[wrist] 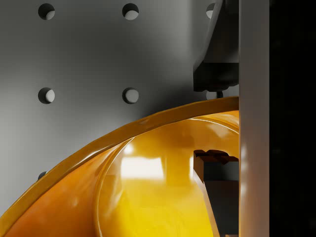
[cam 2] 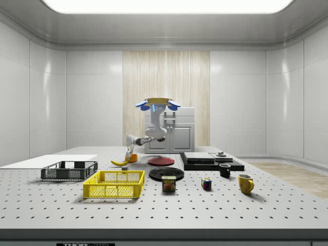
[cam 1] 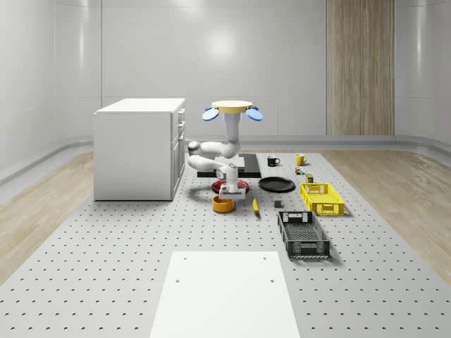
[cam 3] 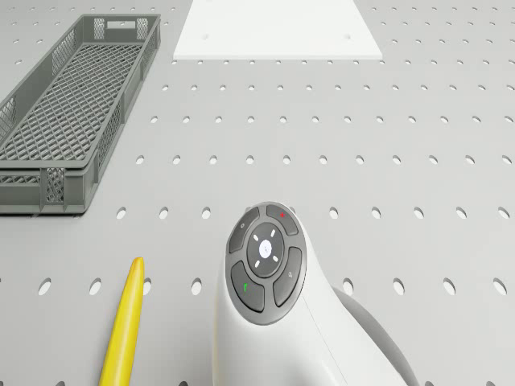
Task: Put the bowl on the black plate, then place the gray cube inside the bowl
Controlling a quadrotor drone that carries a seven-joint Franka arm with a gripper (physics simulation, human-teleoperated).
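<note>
Wrist view: gripper straddling the orange bowl rim, one finger inside, one outside, not visibly clamped.

Bowl sits mid-table, well short of the black plate; drone hovers above. Gray cube untouched; both steps remain.

Perforated gray table carrying a white cabinet, white sheet at the near edge, orange bowl, banana, red plate, black plate, yellow crate, dark crate and two mugs lying toward the far edge.
</note>
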